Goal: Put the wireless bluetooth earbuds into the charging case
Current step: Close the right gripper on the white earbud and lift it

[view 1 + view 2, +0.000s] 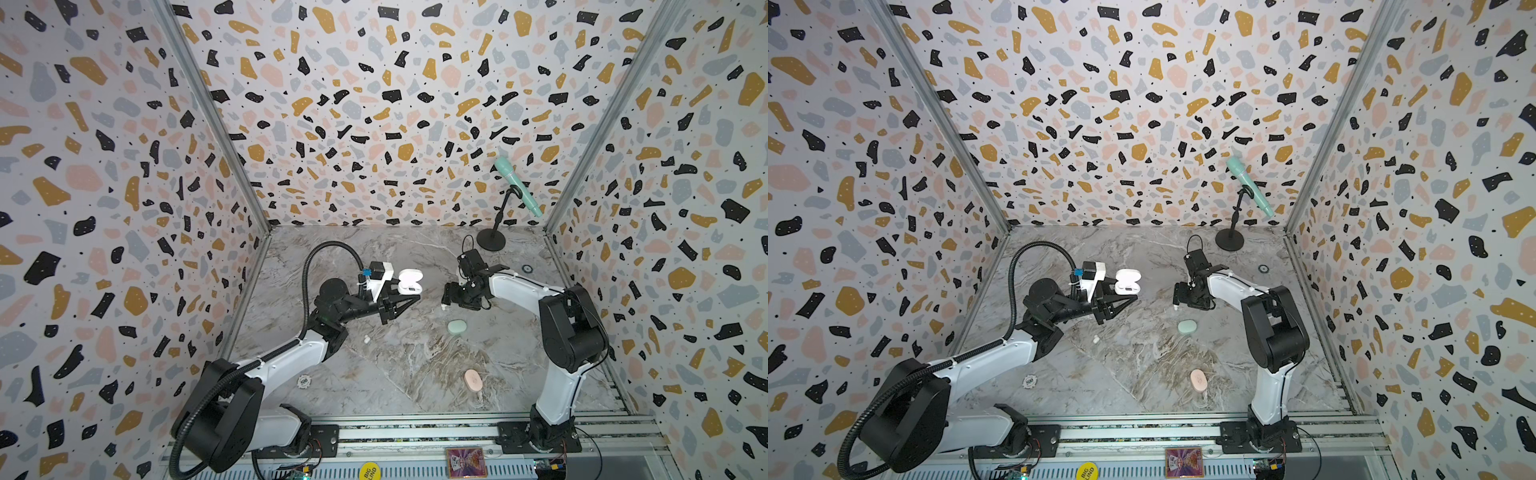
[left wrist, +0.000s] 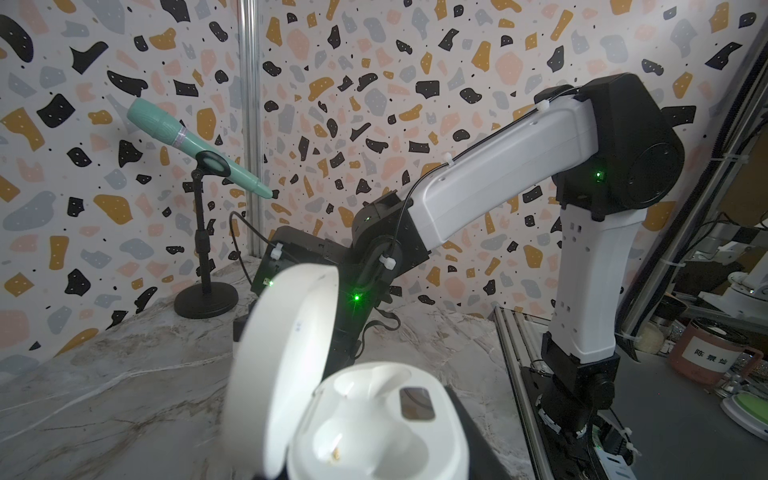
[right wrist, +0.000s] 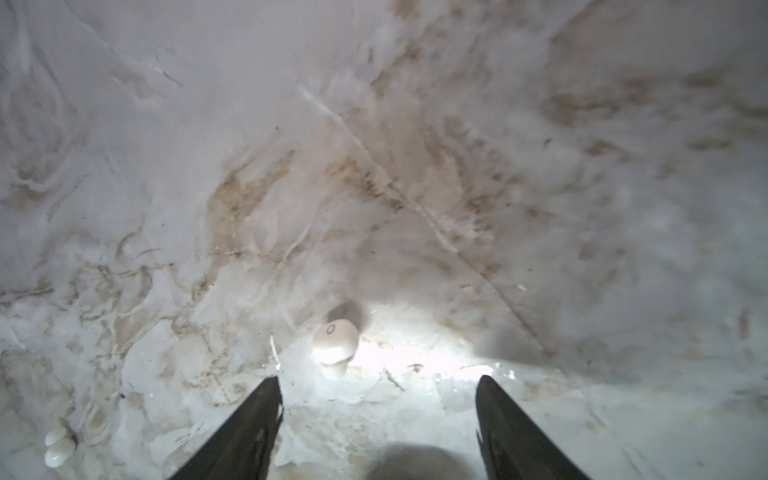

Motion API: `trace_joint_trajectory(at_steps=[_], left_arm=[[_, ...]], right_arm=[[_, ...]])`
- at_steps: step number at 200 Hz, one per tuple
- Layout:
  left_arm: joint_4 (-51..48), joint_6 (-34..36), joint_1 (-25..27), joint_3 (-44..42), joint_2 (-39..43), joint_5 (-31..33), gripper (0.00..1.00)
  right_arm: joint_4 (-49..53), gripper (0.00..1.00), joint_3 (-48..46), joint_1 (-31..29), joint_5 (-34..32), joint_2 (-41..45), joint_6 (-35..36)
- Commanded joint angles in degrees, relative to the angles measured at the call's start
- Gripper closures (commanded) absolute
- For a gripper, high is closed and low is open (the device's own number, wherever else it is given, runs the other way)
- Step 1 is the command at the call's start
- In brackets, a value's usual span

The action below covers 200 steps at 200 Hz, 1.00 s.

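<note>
Right end effector [image 3: 377, 377] wide beside earbud [image 3: 336, 338], left end effector [image 1: 412, 296] around case [image 1: 410, 281].

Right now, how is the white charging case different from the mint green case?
The white case has its lid open; the mint green case is shut. The white case is clamped in the left gripper; the mint green case lies free on the marble table. Both are rounded, pebble-like and close in size.
</note>
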<state>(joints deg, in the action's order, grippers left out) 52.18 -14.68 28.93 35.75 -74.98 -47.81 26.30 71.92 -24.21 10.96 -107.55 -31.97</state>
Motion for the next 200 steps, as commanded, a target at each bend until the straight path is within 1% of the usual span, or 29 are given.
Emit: trace_joint_trajectory(at_steps=[1, 47, 84, 141, 153, 168, 200], left_arm=[[3.6, -0.2, -0.3, -0.3, 0.6, -1.3, 0.69], [4.2, -0.4, -0.3, -0.4, 0.6, -1.3, 0.69], [4.3, -0.5, -0.3, -0.4, 0.6, -1.2, 0.69], [4.4, -0.6, -0.3, -0.4, 0.3, -1.2, 0.69], [4.5, -0.7, -0.3, -0.5, 0.3, -1.2, 0.69], [4.6, -0.7, -0.3, -0.5, 0.4, -1.2, 0.69], [4.7, -0.9, -0.3, -0.5, 0.2, -1.2, 0.69]], right_arm=[[0.1, 0.26, 2.6, -1.8, 2.0, -1.4, -4.2], [-0.4, 0.30, 4.5, -2.5, 2.1, -4.5, -5.4], [0.7, 0.34, 7.6, -2.8, 2.6, -6.7, -4.7], [3.1, 0.36, 9.6, -3.3, 2.5, -7.6, -2.8], [4.9, 0.38, 10.7, -3.4, 0.8, -8.0, -1.4], [8.1, 0.41, 12.6, -3.6, -2.8, -8.6, 0.7], [11.8, 0.44, 15.6, -3.6, -5.5, -10.5, 3.2]])
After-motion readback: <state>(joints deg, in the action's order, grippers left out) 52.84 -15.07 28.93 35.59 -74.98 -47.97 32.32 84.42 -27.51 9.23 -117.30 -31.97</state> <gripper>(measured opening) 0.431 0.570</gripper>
